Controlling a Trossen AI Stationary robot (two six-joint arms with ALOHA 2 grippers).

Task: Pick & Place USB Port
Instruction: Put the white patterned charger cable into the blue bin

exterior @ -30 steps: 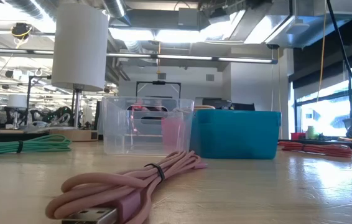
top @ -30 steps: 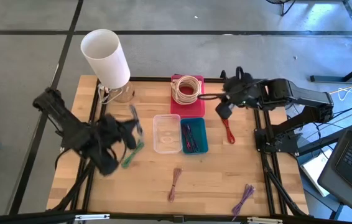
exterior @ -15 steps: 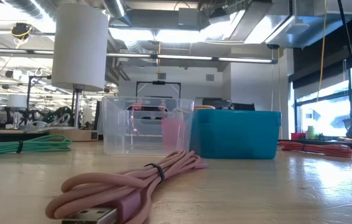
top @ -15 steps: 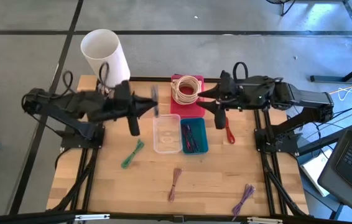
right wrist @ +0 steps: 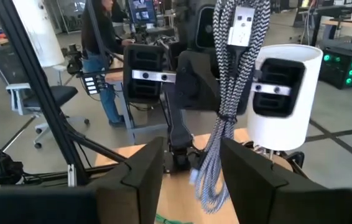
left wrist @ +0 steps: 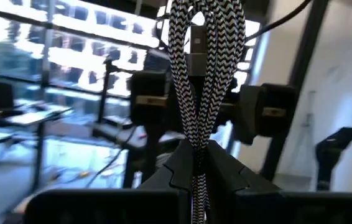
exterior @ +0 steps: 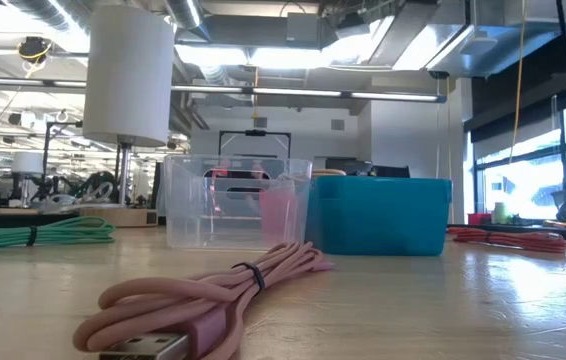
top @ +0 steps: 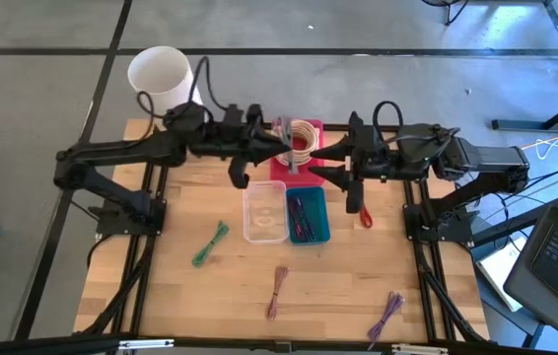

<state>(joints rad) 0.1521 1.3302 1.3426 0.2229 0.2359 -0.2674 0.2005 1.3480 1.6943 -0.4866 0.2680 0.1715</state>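
From above, you see both arms meeting over the back edge of the table (top: 161, 296), above the pink tray (top: 309, 170) with its cream cable coil (top: 299, 141). The left gripper (top: 277, 148) is clamped tight on a black-and-white braided USB cable (top: 288, 133), held in the air facing the right gripper (top: 311, 170), whose fingers stand partly apart just beside it. This looks like a handover. Bring the right fingers around the bundle below the plug, close firmly, and only then let the left side release. The clear bin (top: 264, 211) and blue bin (top: 308, 215) sit mid-table, and green (top: 210, 243), pink (top: 278, 293), purple (top: 388, 314) and red (top: 362, 208) cables lie around them. In this view the held cable is small and half hidden by the arms.

At table height, neither gripper shows; you get only the pink, green and red cables, the bins and the lamp (exterior: 128, 80).

From the left wrist, the braided cable (left wrist: 202, 81) rises out of the pinched fingers (left wrist: 182, 163), and its loop top is cut off.

From the right wrist, the bundle (right wrist: 229, 93) hangs between the parted fingers (right wrist: 145, 168), with its silver USB plug (right wrist: 243, 22) at the top. Whether the fingers are already level with it, you cannot tell.
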